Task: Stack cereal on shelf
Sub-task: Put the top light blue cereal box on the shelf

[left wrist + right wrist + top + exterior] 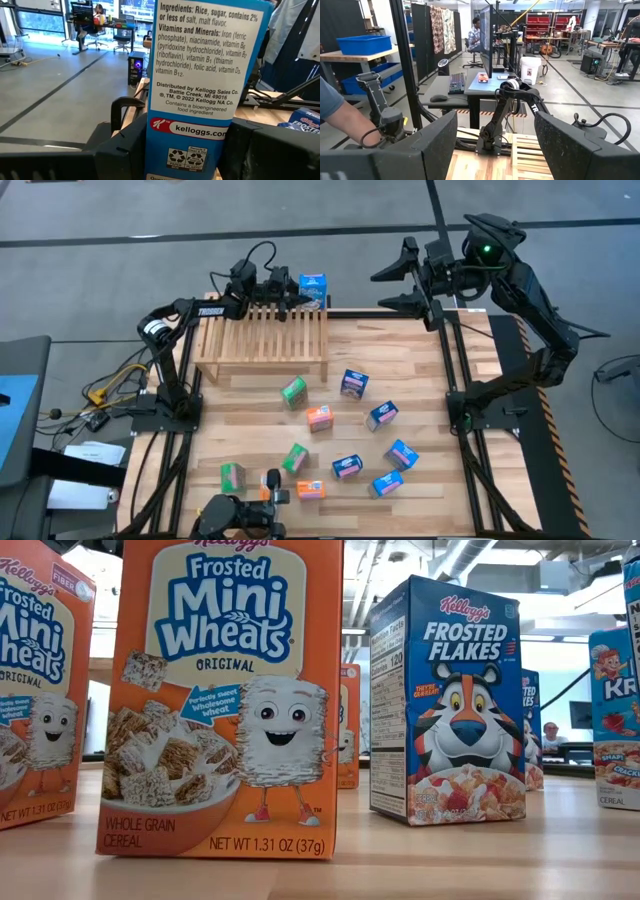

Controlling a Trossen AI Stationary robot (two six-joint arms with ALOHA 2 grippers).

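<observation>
Boxes of cereal lie scattered over the near half of the plank tabletop [420, 380]: an orange Mini-Wheats box [225, 700] stands closest to the low camera, with a blue Frosted Flakes box [450, 705] upright just behind it and to its right. Green, orange and blue boxes lie between these and the shelf [262, 338], which stands toward the far left of the table. At the shelf's far right corner, the left gripper [292, 293] holds a blue cereal box [313, 288] upright, its fingers [125, 150] pressed against the box's sides. Farther right, past the table's far edge, the right gripper [408, 275] hangs with its jaws spread wide, holding nothing.
</observation>
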